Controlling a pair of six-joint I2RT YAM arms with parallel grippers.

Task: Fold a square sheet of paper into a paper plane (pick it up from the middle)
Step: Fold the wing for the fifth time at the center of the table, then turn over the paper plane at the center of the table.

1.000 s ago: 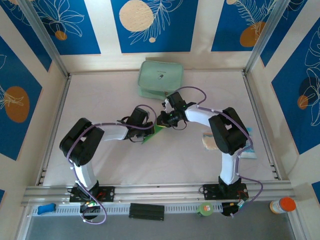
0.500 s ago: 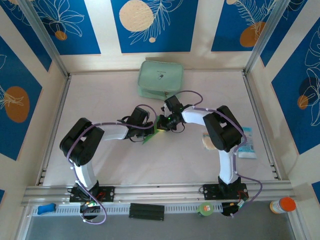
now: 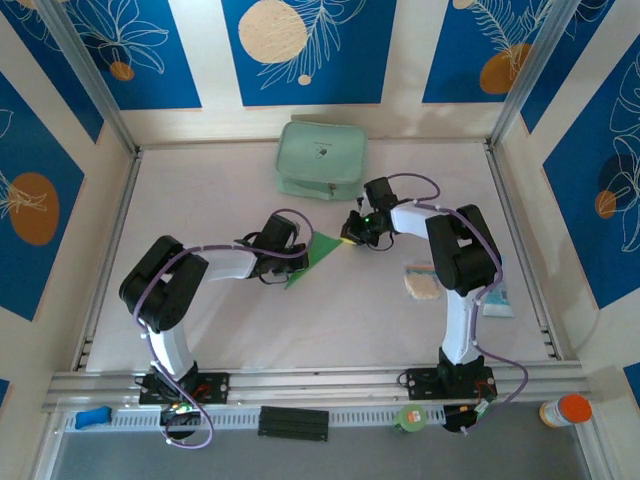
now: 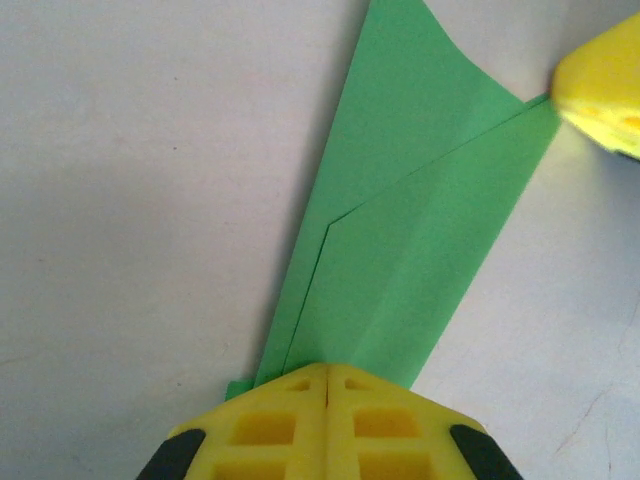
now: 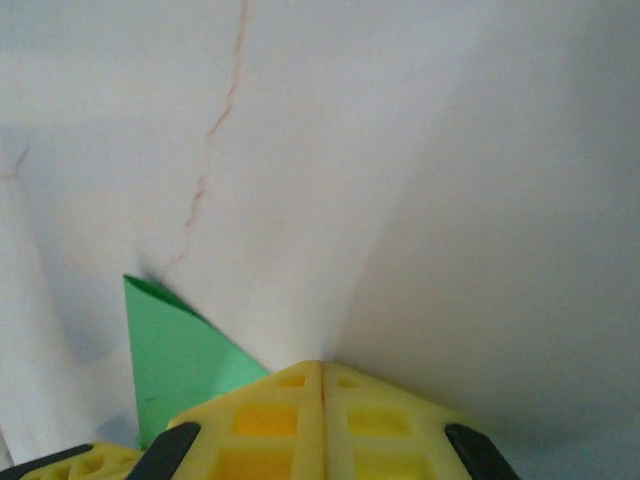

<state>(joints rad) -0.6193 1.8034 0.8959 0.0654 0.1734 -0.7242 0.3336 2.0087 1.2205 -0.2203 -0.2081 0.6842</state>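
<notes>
Pressed shut with no gap between its jaws, the left gripper point(image 4: 326, 375) pins the near end of the green paper plane point(image 4: 420, 230) flat to the white table point(image 4: 130, 200), the narrow creased sheet fanning out straight ahead of its fingertips. At the far end of that sheet sits the right gripper point(image 3: 352, 232), jaws likewise closed and empty, with the paper's corner just beside its tip. A second ago it crowded over the middle of the paper, close to its partner; it has since slid outward along the fold, uncovering the whole green triangle. That sweep looks like a creasing stroke now finished, leaving the fold set and further folds likely to come. Well beyond both grippers lies the pale mint pouch point(image 3: 321, 158), untouched.
</notes>
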